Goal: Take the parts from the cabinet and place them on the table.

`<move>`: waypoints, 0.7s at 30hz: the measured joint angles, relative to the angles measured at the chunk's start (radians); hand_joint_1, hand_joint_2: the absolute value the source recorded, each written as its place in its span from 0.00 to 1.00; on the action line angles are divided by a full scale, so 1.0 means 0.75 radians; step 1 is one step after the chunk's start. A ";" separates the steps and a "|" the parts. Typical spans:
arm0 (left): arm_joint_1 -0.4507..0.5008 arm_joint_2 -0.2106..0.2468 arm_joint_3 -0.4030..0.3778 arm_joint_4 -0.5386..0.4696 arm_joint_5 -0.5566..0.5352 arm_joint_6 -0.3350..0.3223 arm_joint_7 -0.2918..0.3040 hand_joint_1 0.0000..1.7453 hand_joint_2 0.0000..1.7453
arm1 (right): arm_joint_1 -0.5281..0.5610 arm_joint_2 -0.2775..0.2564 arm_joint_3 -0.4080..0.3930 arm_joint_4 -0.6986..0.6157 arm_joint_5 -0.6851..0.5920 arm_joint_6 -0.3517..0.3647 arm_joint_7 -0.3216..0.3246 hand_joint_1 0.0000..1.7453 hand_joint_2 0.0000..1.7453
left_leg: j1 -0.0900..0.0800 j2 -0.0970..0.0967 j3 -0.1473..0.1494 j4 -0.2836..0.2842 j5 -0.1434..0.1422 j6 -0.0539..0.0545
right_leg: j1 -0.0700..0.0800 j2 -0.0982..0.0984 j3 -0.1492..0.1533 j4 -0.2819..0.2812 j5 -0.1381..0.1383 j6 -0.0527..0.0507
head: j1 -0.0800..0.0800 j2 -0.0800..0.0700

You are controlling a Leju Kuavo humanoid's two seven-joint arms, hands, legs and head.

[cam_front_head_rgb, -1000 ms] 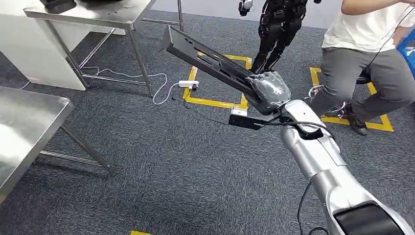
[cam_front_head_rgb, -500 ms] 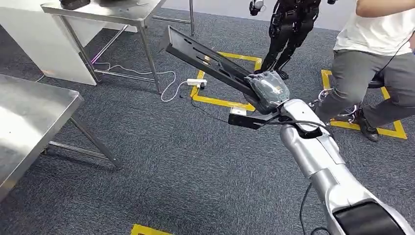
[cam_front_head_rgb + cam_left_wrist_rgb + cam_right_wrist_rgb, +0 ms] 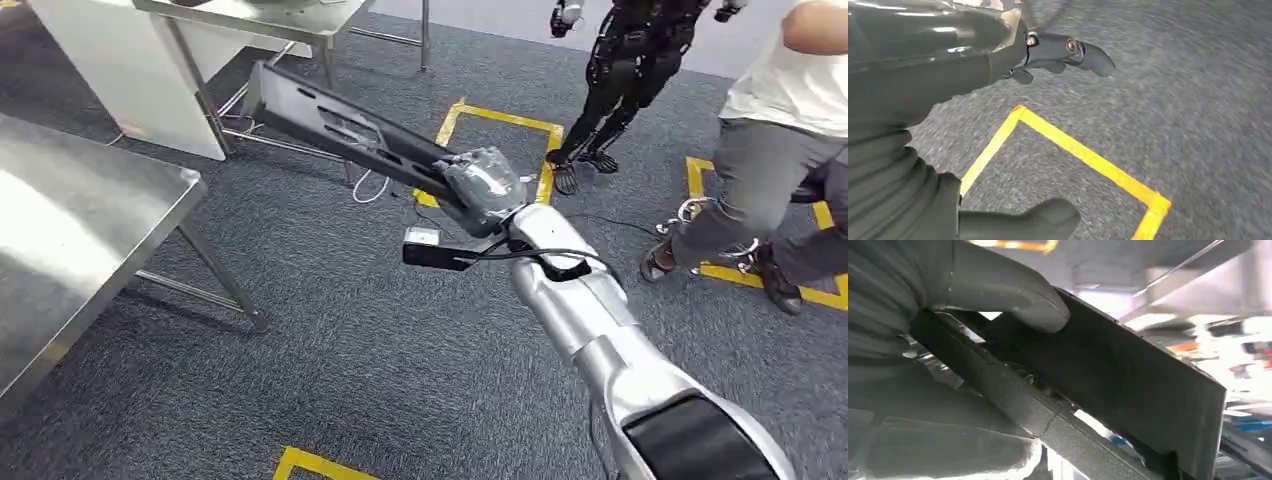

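My right hand (image 3: 484, 187) grips one end of a long black slotted part (image 3: 340, 128) that sticks out up and to the left over the carpet, toward the steel table (image 3: 70, 250) at the left. In the right wrist view the thumb (image 3: 998, 285) presses on the black part (image 3: 1108, 385), with fingers under it. My left hand (image 3: 938, 70) hangs above the carpet with its fingers apart and nothing in it.
A second steel table (image 3: 260, 15) and a white cabinet (image 3: 110, 70) stand at the back left. A person (image 3: 780, 150) sits at the right, beside another dark robot (image 3: 630, 70). Yellow tape (image 3: 500, 115) marks the grey carpet; a white cable lies near the table legs.
The whole view has swung, bringing the left steel table closer and further into view. My right hand and the black part now sit more to the left in the picture.
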 joint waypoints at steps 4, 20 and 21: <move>0.008 0.002 0.003 0.000 -0.010 -0.004 0.001 0.00 1.00 | -0.053 0.029 0.007 0.079 -0.013 -0.021 -0.009 1.00 1.00 | 0.007 -0.090 -0.017 0.003 0.017 -0.035 | -0.013 0.112 0.159 -0.315 0.082 -0.001 | 0.000 0.000; 0.015 0.013 0.003 0.001 -0.025 -0.018 0.004 0.00 1.00 | -0.082 0.070 0.013 0.167 -0.018 -0.044 -0.021 1.00 1.00 | 0.008 0.151 -0.033 0.013 0.015 -0.070 | 0.027 -0.124 0.161 -0.318 0.082 -0.046 | -0.010 0.000; 0.017 0.013 0.004 0.001 -0.025 -0.017 0.008 0.00 1.00 | -0.084 0.072 0.014 0.169 -0.017 -0.044 -0.021 1.00 1.00 | 0.005 0.137 -0.037 0.013 0.014 -0.062 | 0.031 -0.139 0.165 -0.321 0.082 -0.043 | -0.011 0.000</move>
